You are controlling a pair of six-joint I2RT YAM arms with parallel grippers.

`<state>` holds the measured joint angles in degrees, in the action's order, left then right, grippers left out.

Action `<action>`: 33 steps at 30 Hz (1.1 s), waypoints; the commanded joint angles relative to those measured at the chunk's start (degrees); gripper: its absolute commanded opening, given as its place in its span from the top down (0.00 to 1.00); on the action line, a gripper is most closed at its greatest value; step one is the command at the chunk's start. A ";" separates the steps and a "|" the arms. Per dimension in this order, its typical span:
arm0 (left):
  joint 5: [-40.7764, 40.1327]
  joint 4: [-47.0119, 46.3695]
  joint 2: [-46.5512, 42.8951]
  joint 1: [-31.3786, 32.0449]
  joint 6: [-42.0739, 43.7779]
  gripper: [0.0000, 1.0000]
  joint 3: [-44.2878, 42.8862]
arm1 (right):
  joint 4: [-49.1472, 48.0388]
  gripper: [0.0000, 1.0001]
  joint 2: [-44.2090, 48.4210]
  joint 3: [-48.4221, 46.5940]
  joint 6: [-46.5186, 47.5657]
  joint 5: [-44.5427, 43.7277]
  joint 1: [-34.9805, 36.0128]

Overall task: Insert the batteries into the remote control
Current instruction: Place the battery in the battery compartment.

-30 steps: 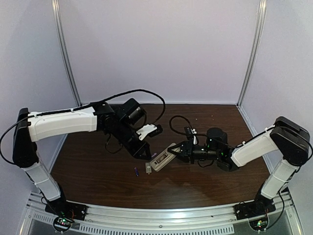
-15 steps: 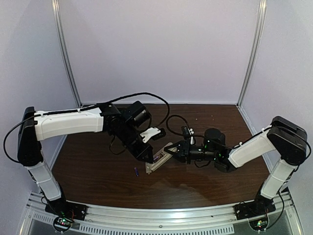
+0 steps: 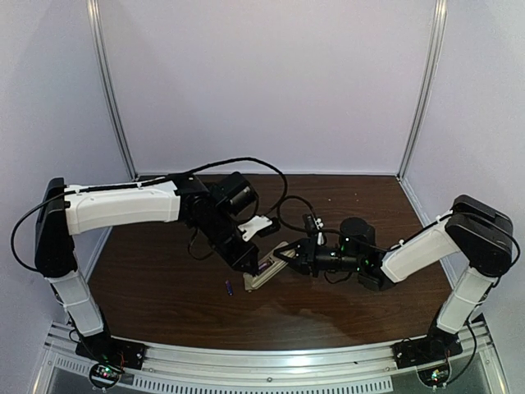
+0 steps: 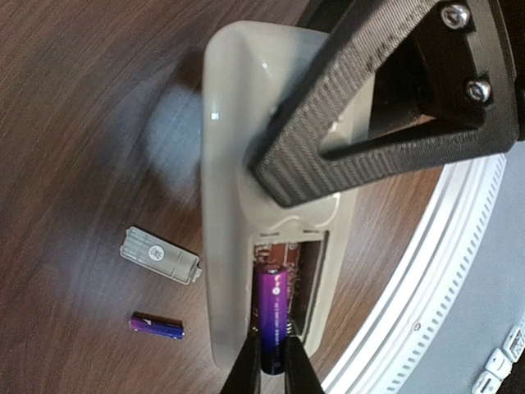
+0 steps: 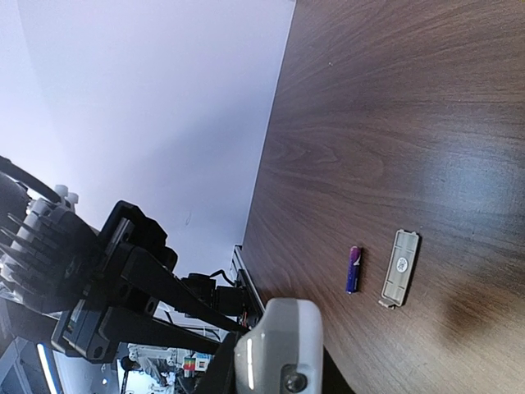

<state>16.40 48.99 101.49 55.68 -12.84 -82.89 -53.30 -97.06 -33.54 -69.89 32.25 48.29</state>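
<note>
Left wrist view showed the left pincer (image 4: 271, 373) clamped on the near end of a purple battery (image 4: 273, 308), which lay lengthwise inside the open recess in the beige back of the remote control (image 4: 225, 197). The right pincer (image 5: 277, 371) was shut on the remote's other end, with one ribbed black finger (image 4: 328, 123) pressed across its back; whether the remote touched the table (image 4: 82, 123) could not be told. A second battery (image 4: 156, 326) lay flat on the table just beside the small grey cover (image 4: 161, 254), both apart from the remote.
</note>
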 commanded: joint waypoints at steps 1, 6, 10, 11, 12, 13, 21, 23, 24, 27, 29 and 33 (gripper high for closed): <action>-2.73 1.49 1.29 0.04 -0.12 0.96 -1.43 | -2.94 1.00 -0.21 -0.95 -0.58 -0.06 0.67; -2.80 1.52 1.35 0.10 -0.86 0.82 -1.75 | -3.03 1.00 -0.37 -0.85 -1.00 -0.04 0.66; -2.95 1.13 1.06 0.04 -1.00 0.72 -1.66 | -3.21 1.00 -0.67 -0.90 -1.43 0.62 0.66; -3.19 0.97 0.85 0.05 -1.08 0.71 -1.66 | -3.34 1.00 -0.83 -0.77 -1.64 0.73 0.66; -3.22 0.76 0.75 0.09 -1.13 0.70 -1.72 | -3.57 1.00 -0.93 -0.66 -1.79 0.85 0.66; -2.88 0.48 0.58 0.12 -1.30 0.70 -1.74 | -3.77 1.00 -1.06 -0.49 -2.01 0.88 0.66; -0.97 -2.44 -1.91 0.01 -2.01 0.54 -1.15 | -4.75 1.00 -1.37 0.36 -2.83 1.51 0.67; -1.17 -3.02 -2.64 -0.02 -2.05 0.51 -1.04 | -5.43 1.00 -1.54 0.50 -3.39 1.78 0.66; -1.23 -3.33 -3.08 -0.11 -1.95 0.49 -1.00 | -5.98 1.00 -1.60 0.59 -3.64 1.83 0.66; -1.26 -4.75 -4.75 -0.65 -2.22 0.44 -0.46 | -6.60 1.00 -1.49 1.12 -4.20 2.15 0.66; -1.10 -5.91 -6.15 -1.24 -2.24 0.40 0.18 | -6.88 1.00 -1.10 1.42 -4.48 2.38 0.66; -0.26 -9.41 -9.61 -2.37 -1.40 0.35 2.39 | -6.18 1.00 0.07 2.39 -4.68 2.71 0.66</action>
<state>15.25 45.30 96.25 54.68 -14.72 -82.61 -57.89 -97.84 -32.51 -73.93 33.82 48.53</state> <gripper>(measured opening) 0.635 0.226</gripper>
